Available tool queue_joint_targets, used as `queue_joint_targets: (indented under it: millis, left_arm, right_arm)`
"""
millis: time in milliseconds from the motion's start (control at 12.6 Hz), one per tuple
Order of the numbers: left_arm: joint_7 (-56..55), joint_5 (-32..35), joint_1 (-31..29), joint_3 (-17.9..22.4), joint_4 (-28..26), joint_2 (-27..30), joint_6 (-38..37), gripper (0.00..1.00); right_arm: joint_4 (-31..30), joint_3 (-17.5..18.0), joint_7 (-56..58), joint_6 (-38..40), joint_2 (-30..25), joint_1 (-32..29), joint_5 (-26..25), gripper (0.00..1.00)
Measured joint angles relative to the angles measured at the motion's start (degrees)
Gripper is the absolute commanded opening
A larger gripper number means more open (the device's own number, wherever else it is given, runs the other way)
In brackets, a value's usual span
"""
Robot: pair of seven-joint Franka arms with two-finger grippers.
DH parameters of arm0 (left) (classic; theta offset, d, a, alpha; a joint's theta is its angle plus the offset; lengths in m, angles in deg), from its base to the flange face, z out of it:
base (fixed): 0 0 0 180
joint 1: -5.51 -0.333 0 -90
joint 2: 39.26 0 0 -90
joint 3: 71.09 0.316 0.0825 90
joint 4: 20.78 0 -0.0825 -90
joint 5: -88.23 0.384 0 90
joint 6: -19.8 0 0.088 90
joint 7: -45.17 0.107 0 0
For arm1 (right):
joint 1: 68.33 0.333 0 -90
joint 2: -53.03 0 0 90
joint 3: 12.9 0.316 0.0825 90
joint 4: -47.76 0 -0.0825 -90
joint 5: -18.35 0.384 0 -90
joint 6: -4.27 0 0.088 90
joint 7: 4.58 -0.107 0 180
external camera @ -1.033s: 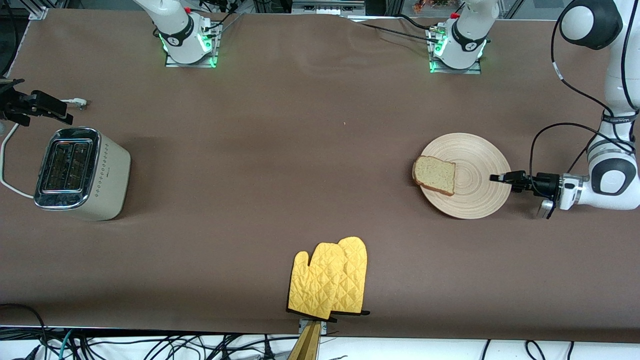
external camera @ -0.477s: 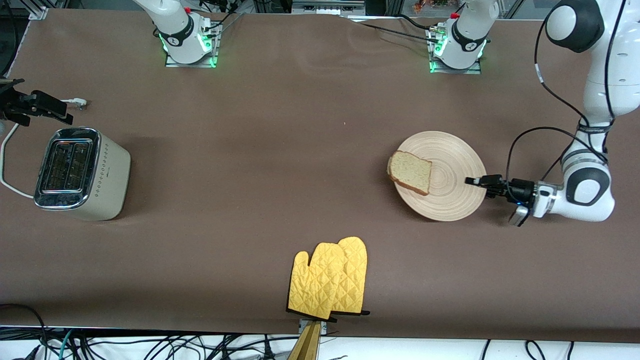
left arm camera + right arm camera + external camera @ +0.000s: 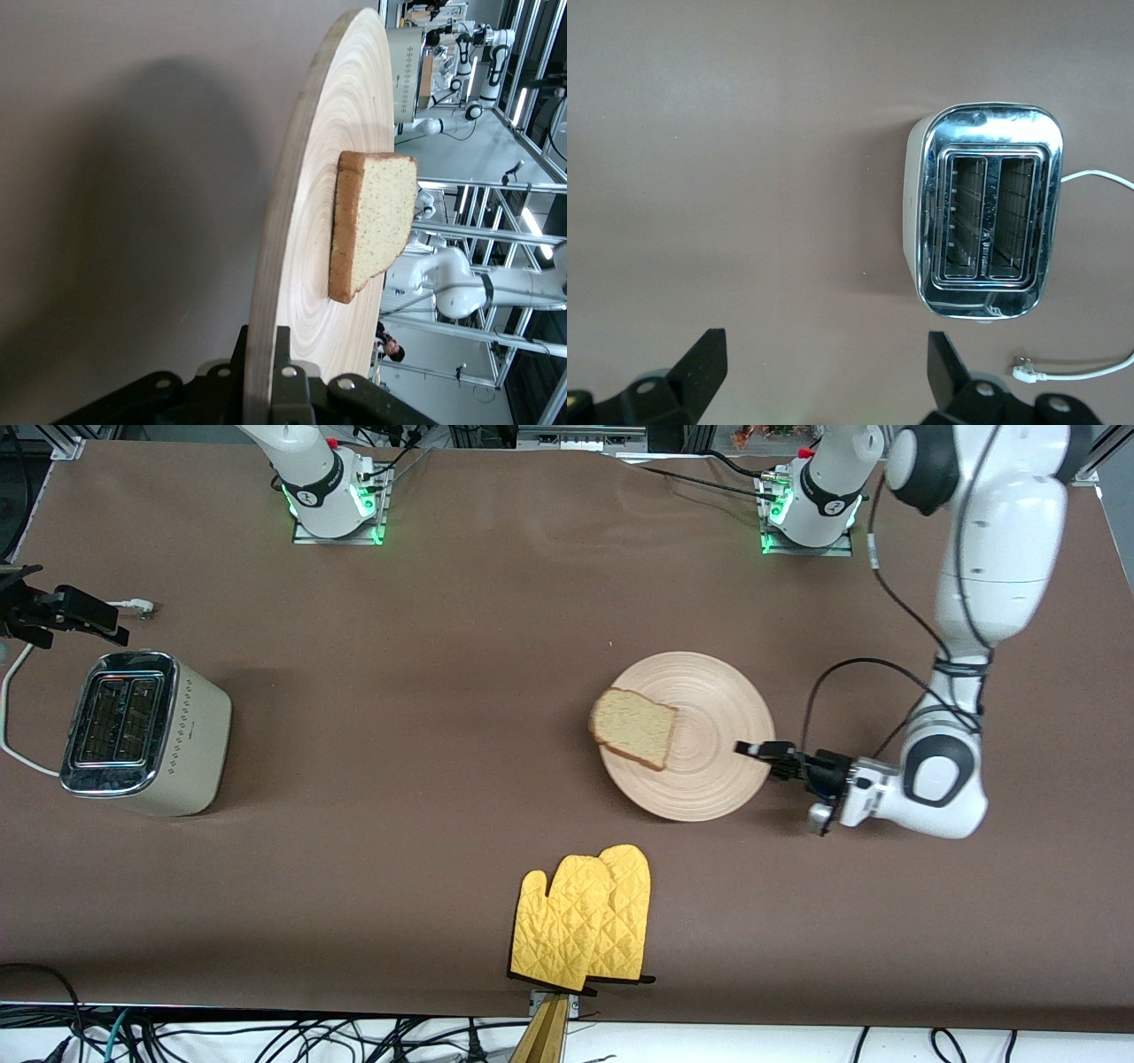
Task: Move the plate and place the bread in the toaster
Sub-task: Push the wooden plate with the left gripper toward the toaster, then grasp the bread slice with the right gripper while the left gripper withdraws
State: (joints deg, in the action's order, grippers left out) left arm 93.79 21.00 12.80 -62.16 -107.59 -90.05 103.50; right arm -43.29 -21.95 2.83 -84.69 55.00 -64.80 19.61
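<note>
The pale wooden plate point(image 3: 700, 735) is at the table's middle, with the bread point(image 3: 633, 728) on the part of it toward the right arm's end. My left gripper point(image 3: 753, 749) is shut on the plate's rim at the side toward the left arm's end. The left wrist view shows the plate point(image 3: 301, 266) edge-on between the jaws of my left gripper point(image 3: 270, 354), and the bread point(image 3: 368, 221) on it. The cream-white toaster point(image 3: 142, 731) stands at the right arm's end, slots up. My right gripper point(image 3: 89, 615) waits open above the table beside the toaster point(image 3: 983, 221).
A pair of yellow oven mitts point(image 3: 585, 921) lies near the table's front edge, nearer to the front camera than the plate. The toaster's white cord point(image 3: 13, 708) and plug point(image 3: 142, 608) lie by the toaster.
My left gripper has lifted the plate with the bread and carried it above the table toward the right arm's end. The right gripper has not moved.
</note>
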Motion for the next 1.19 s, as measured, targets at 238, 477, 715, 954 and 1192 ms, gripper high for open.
queue_joint_targets:
  millis: [238,477,715,954,1192]
  left_arm:
    - [-0.5,-16.7,18.7,11.1,-0.6,-2.8,0.2,0.00]
    - [-1.2,-27.9,29.3,13.0,-0.7,-6.1,5.7,0.00]
    - [-2.7,-28.7,33.6,13.1,-0.6,-6.6,12.0,0.00]
    - [-4.8,-29.3,35.9,13.4,-0.6,-6.6,15.6,0.22]
    - [-5.4,-30.1,37.4,13.4,-0.5,-6.5,17.9,0.42]
  right_arm:
    - [0.0,-0.2,0.0,0.0,0.0,-0.2,0.0,1.00]
    - [0.0,-0.7,0.0,0.0,0.1,-0.4,0.0,1.00]
    - [0.0,-0.8,0.0,0.0,0.3,-0.5,0.0,1.00]
    - [0.0,-1.0,-0.1,0.0,0.5,-0.5,0.0,1.00]
    - [-0.2,-0.9,-0.1,0.3,1.9,-0.3,0.0,1.00]
